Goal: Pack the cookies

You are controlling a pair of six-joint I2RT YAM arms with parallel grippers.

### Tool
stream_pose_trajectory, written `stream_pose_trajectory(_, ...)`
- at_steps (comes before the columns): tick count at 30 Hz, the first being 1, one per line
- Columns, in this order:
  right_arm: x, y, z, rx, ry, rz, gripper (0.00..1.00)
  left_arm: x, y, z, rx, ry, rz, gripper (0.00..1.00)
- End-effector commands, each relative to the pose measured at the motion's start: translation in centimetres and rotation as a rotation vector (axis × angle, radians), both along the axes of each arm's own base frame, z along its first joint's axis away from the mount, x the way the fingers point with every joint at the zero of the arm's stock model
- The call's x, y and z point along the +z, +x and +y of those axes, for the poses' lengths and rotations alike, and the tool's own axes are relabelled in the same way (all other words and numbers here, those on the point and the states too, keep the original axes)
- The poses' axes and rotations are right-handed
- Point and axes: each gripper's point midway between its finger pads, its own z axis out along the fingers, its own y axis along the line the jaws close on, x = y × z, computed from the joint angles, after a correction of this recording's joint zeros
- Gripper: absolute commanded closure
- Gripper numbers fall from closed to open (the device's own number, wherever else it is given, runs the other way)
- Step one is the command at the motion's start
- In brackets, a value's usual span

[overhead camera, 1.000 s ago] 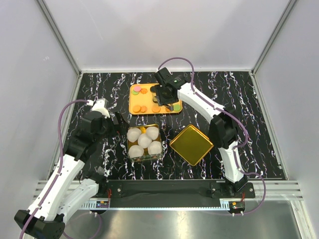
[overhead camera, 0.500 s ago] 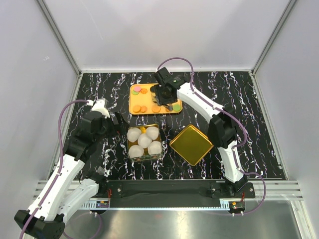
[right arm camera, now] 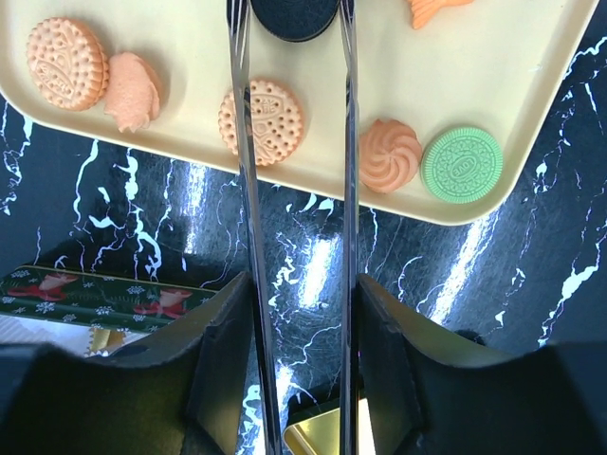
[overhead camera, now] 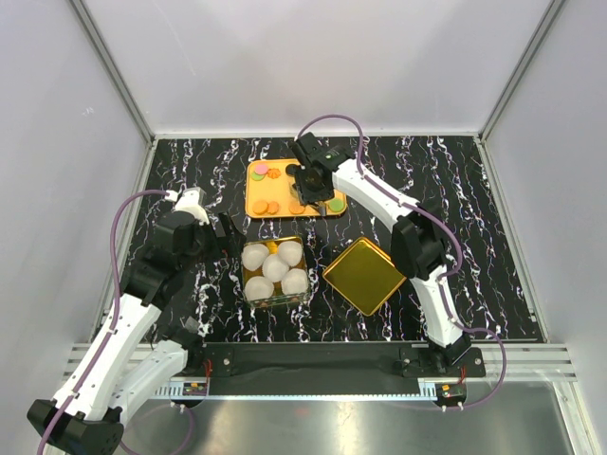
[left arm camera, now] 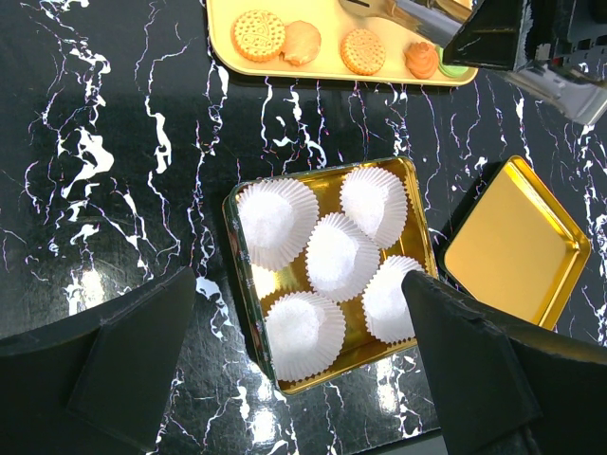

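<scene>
Although the black marble table (overhead camera: 493,190) is broad, everything sits mid-frame in the top view. Toward the top lies the yellow tray (right arm camera: 531,85), where the cookies (right arm camera: 261,121) rest. Below it stand the open gold tin (left arm camera: 325,182) and, just beside it on the right, the lid (left arm camera: 512,251). Five white paper cups (left arm camera: 332,256) fill the tin. Left of the tin hangs the left gripper (left arm camera: 299,284), fingers spread wide and holding nothing. The right gripper (right arm camera: 302,284) pinches metal tongs (right arm camera: 242,190), whose tips flank a black cookie (right arm camera: 296,17) at the top edge of the right wrist view. Whether they touch it, I cannot tell.
</scene>
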Motion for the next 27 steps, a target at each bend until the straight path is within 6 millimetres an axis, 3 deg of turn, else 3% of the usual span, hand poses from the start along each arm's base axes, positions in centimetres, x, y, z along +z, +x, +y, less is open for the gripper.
stream_pose_trajectory(1,1.2,0.9,1.3,0.007,0.04,-0.042,0.5,0.9,0.5,0.2,0.012,-0.002,-0.038,0.01)
stream_pose_trajectory(9,1.6,1.3,1.0,0.009,0.016,-0.055,0.58,0.8,0.5,0.2,0.012,0.0,-0.035,0.01)
stream_pose_trajectory(17,5.7,1.1,0.5,0.007,0.048,-0.118,0.66,0.7,0.5,0.3,0.016,0.002,-0.035,0.01)
stream_pose_trajectory(27,8.7,-0.1,-0.1,0.008,0.086,-0.151,0.69,0.8,0.6,0.3,0.02,0.002,-0.036,0.01)
